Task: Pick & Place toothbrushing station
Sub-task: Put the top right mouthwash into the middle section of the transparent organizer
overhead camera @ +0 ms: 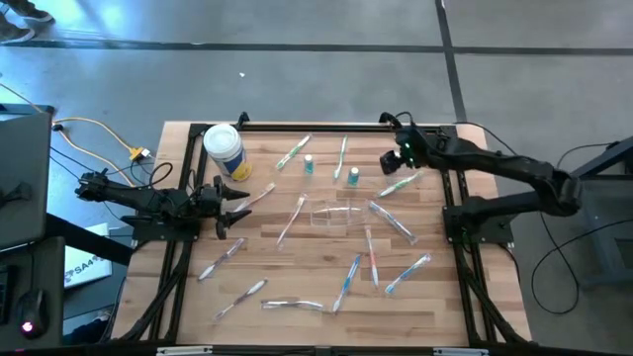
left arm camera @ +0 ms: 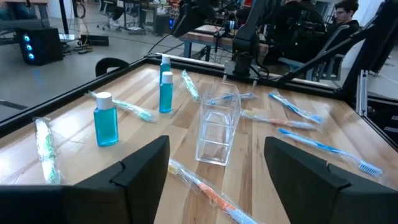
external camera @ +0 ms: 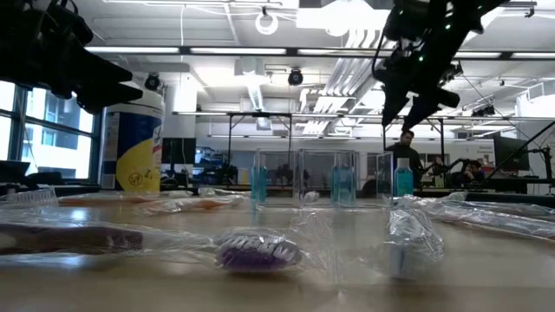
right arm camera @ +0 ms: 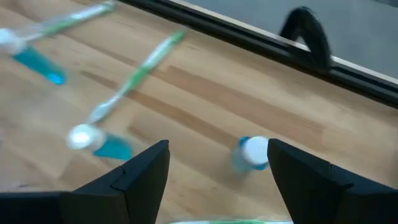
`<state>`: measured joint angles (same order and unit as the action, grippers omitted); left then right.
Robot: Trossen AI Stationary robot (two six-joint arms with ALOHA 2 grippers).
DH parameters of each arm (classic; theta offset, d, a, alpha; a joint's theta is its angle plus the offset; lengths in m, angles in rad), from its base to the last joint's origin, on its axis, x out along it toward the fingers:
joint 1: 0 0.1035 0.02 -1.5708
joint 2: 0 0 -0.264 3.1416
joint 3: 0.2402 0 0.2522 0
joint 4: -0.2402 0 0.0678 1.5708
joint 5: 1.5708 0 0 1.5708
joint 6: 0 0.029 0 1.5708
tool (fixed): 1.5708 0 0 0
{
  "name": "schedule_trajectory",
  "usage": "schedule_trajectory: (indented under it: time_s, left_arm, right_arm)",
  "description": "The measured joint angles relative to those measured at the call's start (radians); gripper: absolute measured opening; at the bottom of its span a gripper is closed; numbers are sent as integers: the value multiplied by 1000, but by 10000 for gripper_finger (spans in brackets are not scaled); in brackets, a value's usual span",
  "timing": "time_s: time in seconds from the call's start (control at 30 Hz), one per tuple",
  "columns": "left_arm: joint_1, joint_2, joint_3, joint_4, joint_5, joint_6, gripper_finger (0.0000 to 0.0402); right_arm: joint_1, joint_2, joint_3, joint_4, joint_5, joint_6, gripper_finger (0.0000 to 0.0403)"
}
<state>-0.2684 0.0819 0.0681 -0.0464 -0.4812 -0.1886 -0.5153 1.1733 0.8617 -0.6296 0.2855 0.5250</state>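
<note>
Two arms at a wood table (overhead camera: 297, 297) strewn with wrapped toothbrushes. Station (overhead camera: 336, 214): clear boxy holder, standing near the table's middle, free of both grippers; in the left wrist view (left arm camera: 217, 127) it stands straight ahead of the left fingers, well apart from them, and in the low view (external camera: 323, 178) it shows as a faint upright outline between the blue bottles. Left gripper (overhead camera: 237, 208): at the table's left side, spread wide and holding nothing, an orange-handled toothbrush (left arm camera: 208, 193) lying on the wood between and below its fingers (left arm camera: 140, 171). Right gripper (overhead camera: 394, 158): raised over the far right part of the table, jaws apart and holding nothing; its wrist view looks down on a white-capped blue bottle (right arm camera: 252, 152) and a green toothbrush (right arm camera: 134, 78). Three small blue bottles (overhead camera: 308, 165) and (overhead camera: 353, 176) stand beyond the station, toward the far edge. White tub (overhead camera: 224, 150) with yellow label: upright at the far left corner. Purple-bristled toothbrush (external camera: 256, 251) in wrapper: lying nearest the low camera. Person (external camera: 404, 156): in the room behind the table, far off.
</note>
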Motion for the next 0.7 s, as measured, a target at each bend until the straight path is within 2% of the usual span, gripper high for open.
schedule_trajectory:
  time_s: [0.3, 0.4, 0.7]
  left_arm:
    - [0, 0, 1, -1, 0, 0, 262]
    - [0, 0, 1, -1, 0, 5, 262]
    - [0, 0, 1, -1, -5, 8, 262]
  right_arm:
    - [-88, 135, 11, -27, -45, -7, 264]
    - [-109, 172, 11, -24, -26, -5, 264]
    - [-122, 221, 11, -20, -50, -8, 264]
